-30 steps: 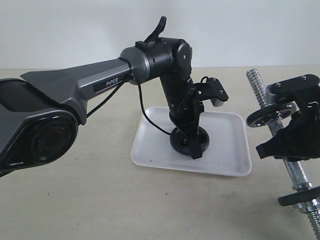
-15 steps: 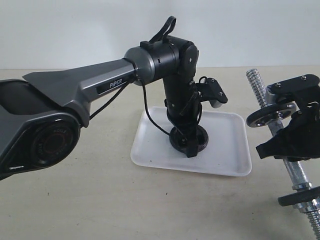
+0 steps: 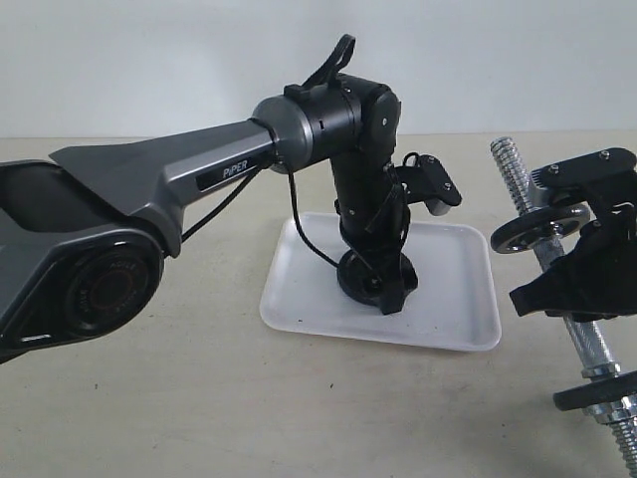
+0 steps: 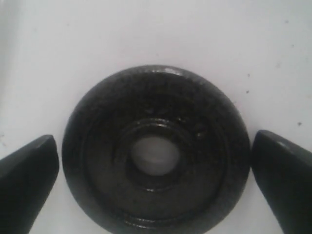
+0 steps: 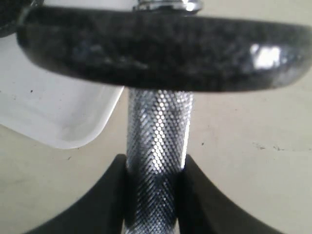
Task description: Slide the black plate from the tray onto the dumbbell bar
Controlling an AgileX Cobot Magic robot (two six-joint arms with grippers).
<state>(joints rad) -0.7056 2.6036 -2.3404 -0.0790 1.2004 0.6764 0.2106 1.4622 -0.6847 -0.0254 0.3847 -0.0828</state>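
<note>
One black plate [image 4: 156, 105] in one tray [image 3: 448, 299], left gripper [image 4: 153, 146] spread around it; right gripper [image 5: 155, 168] pinching one dumbbell bar [image 5: 158, 117]

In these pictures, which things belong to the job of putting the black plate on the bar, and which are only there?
Belongs to the job: black plate, tray, dumbbell bar gripped by the right tool, open left tool either side of the plate.
Only there: table, wall, larger discs already on the bar.
</note>
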